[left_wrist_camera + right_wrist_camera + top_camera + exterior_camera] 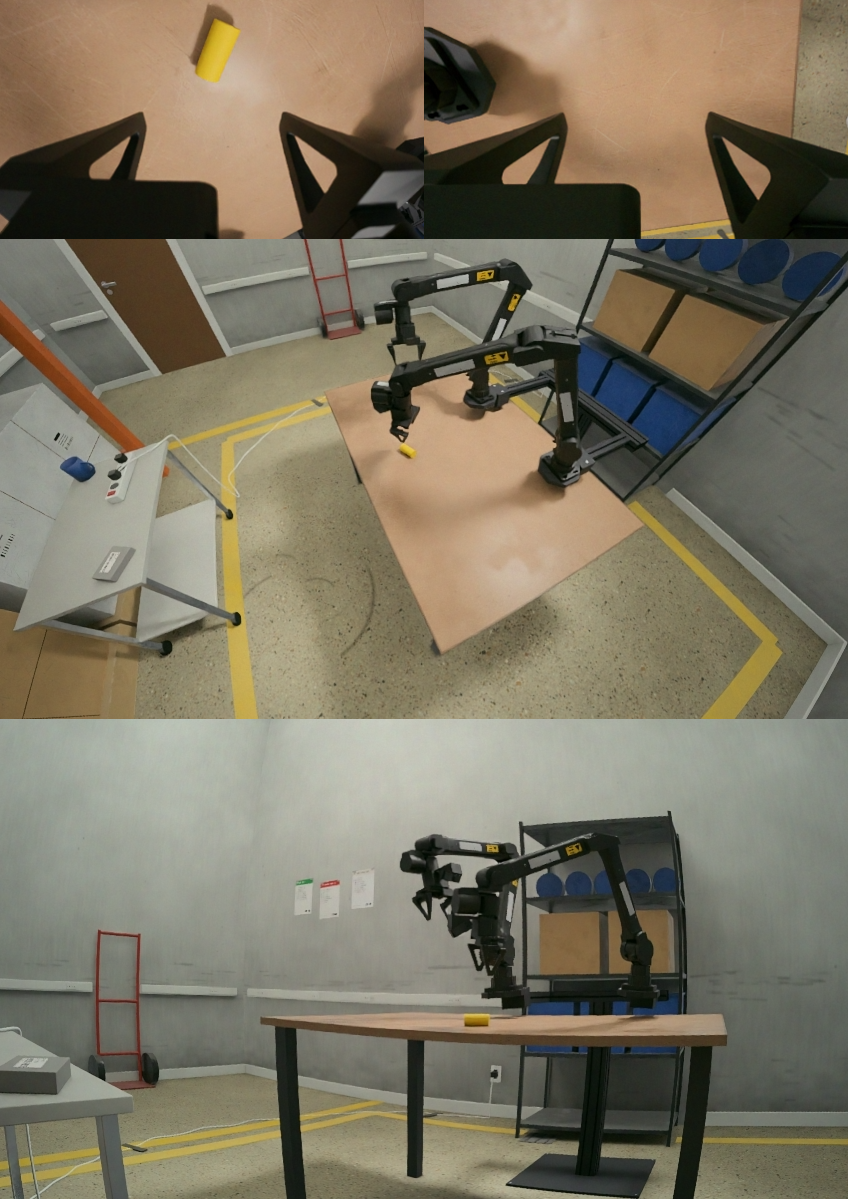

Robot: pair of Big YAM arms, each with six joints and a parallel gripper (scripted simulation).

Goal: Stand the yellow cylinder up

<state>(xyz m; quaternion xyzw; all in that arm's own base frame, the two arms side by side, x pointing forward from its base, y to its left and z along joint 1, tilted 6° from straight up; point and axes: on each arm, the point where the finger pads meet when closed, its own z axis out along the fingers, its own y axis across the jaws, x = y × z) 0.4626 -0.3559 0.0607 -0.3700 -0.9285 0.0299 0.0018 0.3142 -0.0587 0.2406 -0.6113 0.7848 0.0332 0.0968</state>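
Note:
The yellow tall cylinder (407, 450) lies on its side on the brown table top, near the table's far left part. It also shows in the exterior view (476, 1019) and in the left wrist view (217, 50), ahead of the fingers. My left gripper (400, 430) (212, 119) hangs a little above the table, just beside and above the cylinder, open and empty. My right gripper (407, 350) (636, 119) is held high over the table's far edge, open and empty.
The left arm's base (559, 467) and the right arm's base (482, 398) stand on the table's right side. A shelf rack (702, 340) with boxes stands behind them. A grey side table (89, 536) stands far to the left.

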